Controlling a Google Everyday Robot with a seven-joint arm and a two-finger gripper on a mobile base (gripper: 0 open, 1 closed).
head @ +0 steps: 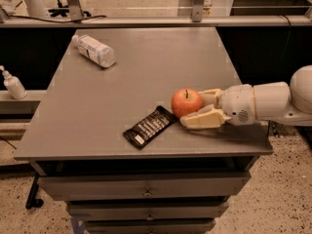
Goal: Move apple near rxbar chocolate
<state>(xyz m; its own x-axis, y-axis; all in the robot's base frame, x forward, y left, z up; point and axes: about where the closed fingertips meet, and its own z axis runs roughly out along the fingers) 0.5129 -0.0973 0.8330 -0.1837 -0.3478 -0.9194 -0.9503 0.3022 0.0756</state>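
Of the containers in view, a clear plastic bottle (pixel 94 50) with a white label lies on its side in the upper left of the grey table (pixel 146 72), cap end toward the upper left corner; whether anything is inside it cannot be told. A small white pump bottle (pixel 13 83) stands upright on a ledge at the left edge of the frame, off the table, and its contents are likewise hidden. Below the tabletop the drawers (pixel 146 191) are shut, so nothing in them shows. The apple (pixel 186 102) sits on the table right of centre, stem up, well apart from the plastic bottle. The gripper (pixel 192 110) reaches in from the right edge of the frame on a white arm (pixel 265 101), low over the table's lower right part. Its two pale fingers (pixel 202 120) are spread open around the apple's right side: one runs behind the fruit at its upper right, the other lies along its lower right, nearer the table's front edge, and the apple sits between their tips with its left half bulging out past them. The rxbar chocolate (pixel 148 126) lies flat and diagonal just to the lower left of the apple, its upper right end just beside the fruit's base and its lower left end near the table's front edge.
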